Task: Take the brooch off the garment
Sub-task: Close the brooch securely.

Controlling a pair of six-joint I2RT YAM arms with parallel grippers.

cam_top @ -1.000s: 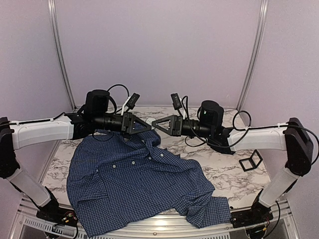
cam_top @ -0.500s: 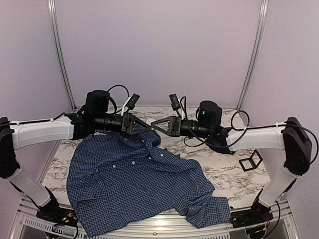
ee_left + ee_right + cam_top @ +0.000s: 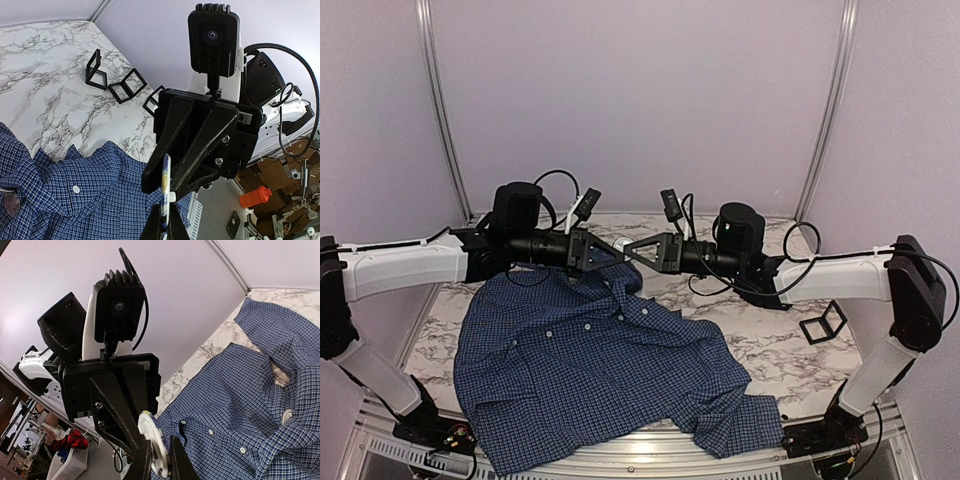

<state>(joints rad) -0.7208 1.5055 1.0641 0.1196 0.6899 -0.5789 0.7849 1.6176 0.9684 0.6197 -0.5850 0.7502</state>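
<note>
Currently, the left jaws are clamped on the brooch, raised above the shirt. The right jaws flank the brooch; actual grip cannot be confirmed.

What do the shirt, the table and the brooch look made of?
Shirt: soft woven cloth, matte, fine blue check; it creases and folds.
Table: hard, smooth top, white with grey veins; marble or a printed marble look.
Brooch: thin stiff disc with a smooth pale face; plastic or coated metal, cannot tell.
</note>
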